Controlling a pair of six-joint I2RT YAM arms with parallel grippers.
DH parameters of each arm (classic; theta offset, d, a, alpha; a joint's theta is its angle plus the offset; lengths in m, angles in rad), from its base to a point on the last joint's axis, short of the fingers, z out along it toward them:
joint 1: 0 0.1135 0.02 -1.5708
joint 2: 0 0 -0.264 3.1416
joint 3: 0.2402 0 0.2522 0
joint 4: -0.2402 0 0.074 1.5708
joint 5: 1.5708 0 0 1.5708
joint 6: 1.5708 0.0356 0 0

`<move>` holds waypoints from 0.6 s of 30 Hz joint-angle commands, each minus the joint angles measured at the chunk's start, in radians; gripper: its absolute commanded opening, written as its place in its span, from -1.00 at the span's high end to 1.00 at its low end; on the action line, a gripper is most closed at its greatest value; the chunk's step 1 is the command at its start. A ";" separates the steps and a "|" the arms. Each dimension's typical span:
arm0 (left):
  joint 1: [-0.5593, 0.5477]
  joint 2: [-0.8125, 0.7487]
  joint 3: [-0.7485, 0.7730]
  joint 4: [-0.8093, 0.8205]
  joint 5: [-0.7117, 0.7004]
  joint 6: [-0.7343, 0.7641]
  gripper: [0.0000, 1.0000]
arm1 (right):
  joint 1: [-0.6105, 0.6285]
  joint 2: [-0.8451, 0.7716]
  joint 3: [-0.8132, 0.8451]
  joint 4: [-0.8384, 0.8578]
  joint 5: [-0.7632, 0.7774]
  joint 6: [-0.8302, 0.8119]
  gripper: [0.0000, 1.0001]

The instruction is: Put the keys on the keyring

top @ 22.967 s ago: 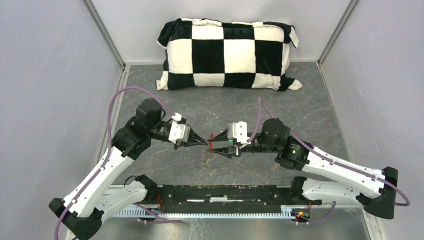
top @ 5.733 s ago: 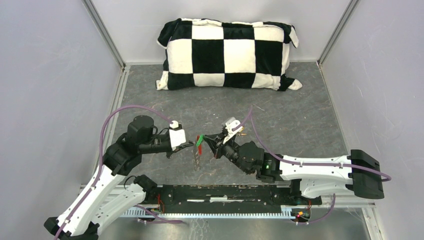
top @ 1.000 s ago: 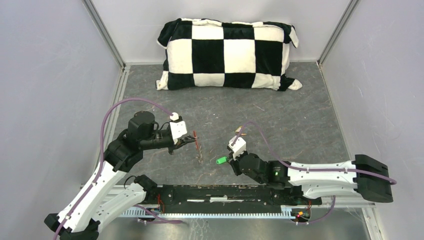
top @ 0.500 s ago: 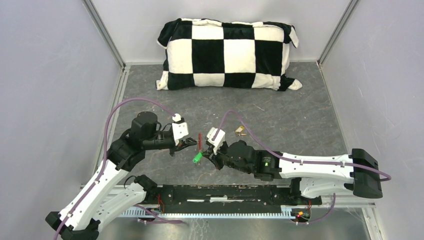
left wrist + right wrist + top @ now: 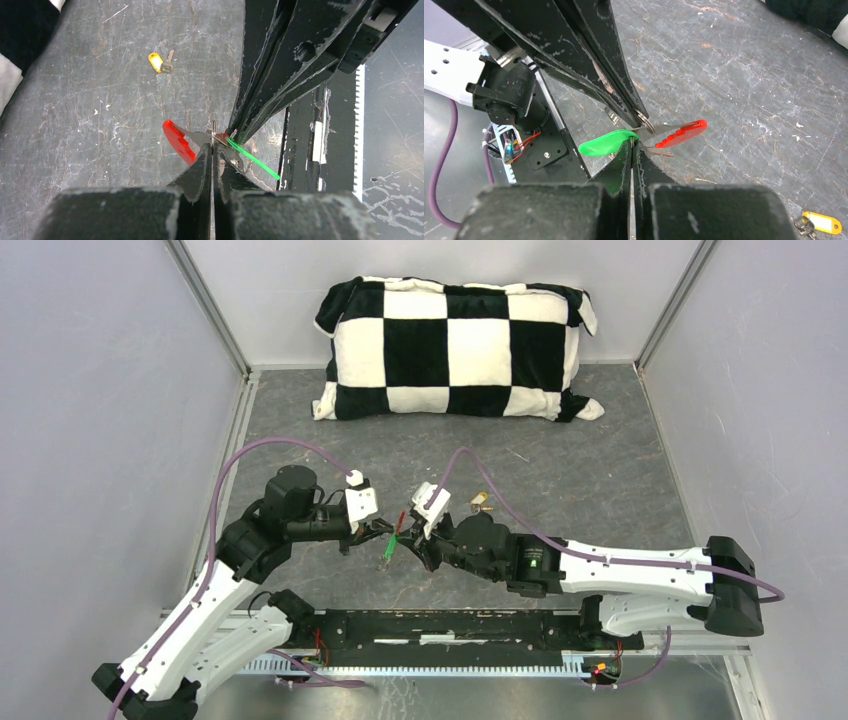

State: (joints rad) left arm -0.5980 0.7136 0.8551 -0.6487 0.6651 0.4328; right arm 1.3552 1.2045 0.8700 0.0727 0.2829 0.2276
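The left gripper (image 5: 387, 529) is closed on the thin silver metal keyring (image 5: 213, 131), pinching its wire edge-on between the fingertips. The keyring's long, bright red plastic tag (image 5: 177, 140) sticks out to the left in the left wrist view. The right gripper (image 5: 409, 539) is closed on the head end of the small key with the flat, bright green plastic head (image 5: 606, 142).

A second ago the right gripper sat well to the right and nearer the bases, with the green-headed key clear of the keyring. Half a second ago it had swung in beside the left gripper, with the green head lower and nearer. Now it is a little farther in, and the two sets of fingertips meet tip to tip near the middle of the scuffed grey table (image 5: 560, 465). The key's metal end is right at the keyring. Whether it has entered the wire, the frames do not show.

The left arm has barely shifted over that second, just slightly rightward, keeping its grip.

The second small key, with a yellow plastic head (image 5: 481, 502), lies flat on the table just right of and beyond the grippers. It is in the same spot as half a second ago, beside the right arm's purple cable (image 5: 455, 462). The black-and-white checked pillow (image 5: 455, 348) at the far wall has not moved.
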 commanded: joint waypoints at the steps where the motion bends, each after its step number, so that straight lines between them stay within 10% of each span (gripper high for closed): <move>1: -0.002 0.004 0.015 0.027 0.000 -0.002 0.96 | 0.005 -0.017 0.031 0.013 0.026 0.020 0.99; 18: -0.002 0.020 0.051 0.022 -0.150 -0.031 0.96 | 0.005 -0.113 -0.089 -0.337 0.255 0.067 0.99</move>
State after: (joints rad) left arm -0.5980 0.7303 0.8570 -0.6506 0.5354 0.4320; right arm 1.3552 1.0481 0.7273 -0.1280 0.4122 0.2825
